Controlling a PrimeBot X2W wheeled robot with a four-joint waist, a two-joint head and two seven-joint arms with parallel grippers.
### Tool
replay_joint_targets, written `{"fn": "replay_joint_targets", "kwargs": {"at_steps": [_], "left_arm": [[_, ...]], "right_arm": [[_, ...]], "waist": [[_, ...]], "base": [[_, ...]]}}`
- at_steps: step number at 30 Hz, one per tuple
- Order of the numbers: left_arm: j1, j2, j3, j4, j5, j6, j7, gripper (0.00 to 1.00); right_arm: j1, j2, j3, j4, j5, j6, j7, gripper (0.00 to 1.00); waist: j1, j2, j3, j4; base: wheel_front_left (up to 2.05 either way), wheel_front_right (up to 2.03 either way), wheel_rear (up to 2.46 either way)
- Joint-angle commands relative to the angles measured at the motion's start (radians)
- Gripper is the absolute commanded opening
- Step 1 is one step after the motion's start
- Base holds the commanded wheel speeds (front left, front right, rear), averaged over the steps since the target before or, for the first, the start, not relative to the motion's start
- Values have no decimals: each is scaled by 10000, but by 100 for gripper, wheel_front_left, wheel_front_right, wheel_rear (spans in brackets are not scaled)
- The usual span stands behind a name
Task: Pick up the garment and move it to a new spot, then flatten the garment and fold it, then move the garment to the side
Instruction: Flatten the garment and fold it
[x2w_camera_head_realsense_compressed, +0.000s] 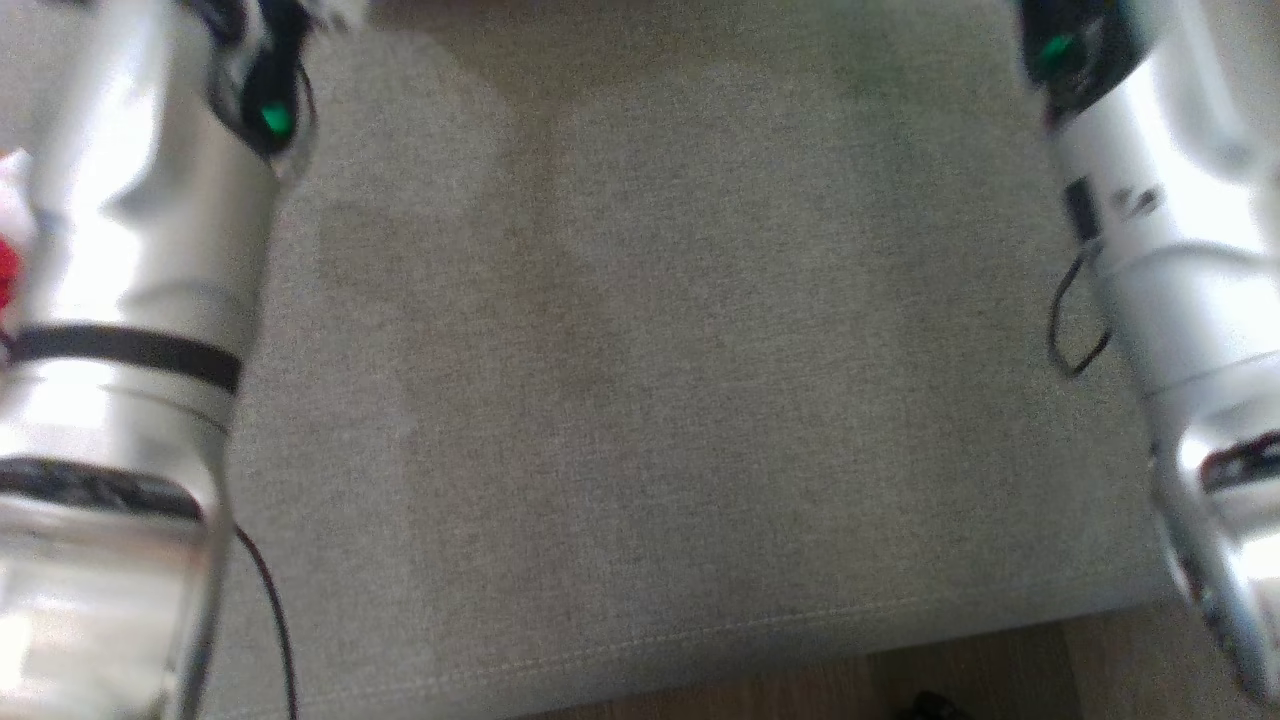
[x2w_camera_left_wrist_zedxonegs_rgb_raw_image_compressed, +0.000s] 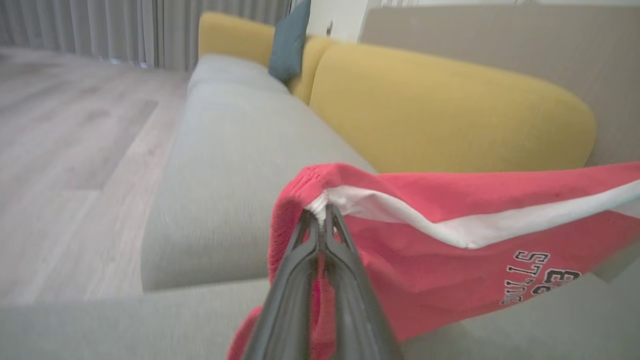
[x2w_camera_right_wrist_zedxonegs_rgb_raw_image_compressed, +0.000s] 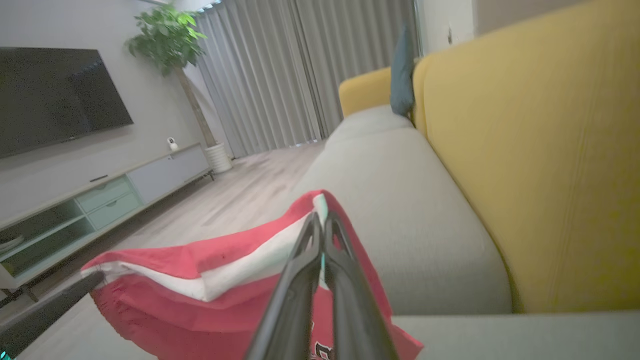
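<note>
Garment (x2w_camera_left_wrist_zedxonegs_rgb_raw_image_compressed: 425, 235) lettering (x2w_camera_left_wrist_zedxonegs_rgb_raw_image_compressed: 537, 277) blurry, partly illegible

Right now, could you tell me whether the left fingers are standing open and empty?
No, the left fingers are shut on the white-trimmed edge of the red garment, which stretches away from them.

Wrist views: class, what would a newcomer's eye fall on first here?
The red garment with a white stripe, held up between the left gripper and the right gripper, each shut on its edge. Behind it stand the sofa's yellow back cushions above the grey seat.
</note>
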Motion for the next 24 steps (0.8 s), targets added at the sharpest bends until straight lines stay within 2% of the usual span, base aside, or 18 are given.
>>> {"fn": "replay_joint_targets", "kwargs": {"at_steps": [1,5,10,17,19,24], "left_arm": [[109,189,21,-41,-165,-54,-107,0],[992,-43,-184,246,-627,-58,-115,0],[2251,-235,-179,-115,-954,-59,-118,0],[4738,-220,-460,-1467,-477,-60,-119,0],[5980,-86,-467,-2344,-201,-60,-119,0],[8022,154,-337,-3668,67,-19,-119,0]], "right_arm": [[290,279,237,-36,207,-7,-209,0],[1117,316,890,600,906,-7,-706,0],[2471,-15,1438,661,1655,-7,-1155,0],[4851,-856,1894,-502,2000,-7,-1508,0],[6019,-1188,1786,-1190,1953,-7,-1564,0],[8210,-1500,1006,-2356,1792,-7,-1416,0]], "waist": [[-2,0,200,-8],[-2,0,426,48],[-2,0,331,154],[-2,0,-497,192],[-2,0,-947,231],[-2,0,-1663,349]], "base": [[0,0,0],[0,0,0],[0,0,0],[0,0,0],[0,0,0],[0,0,0]]}}
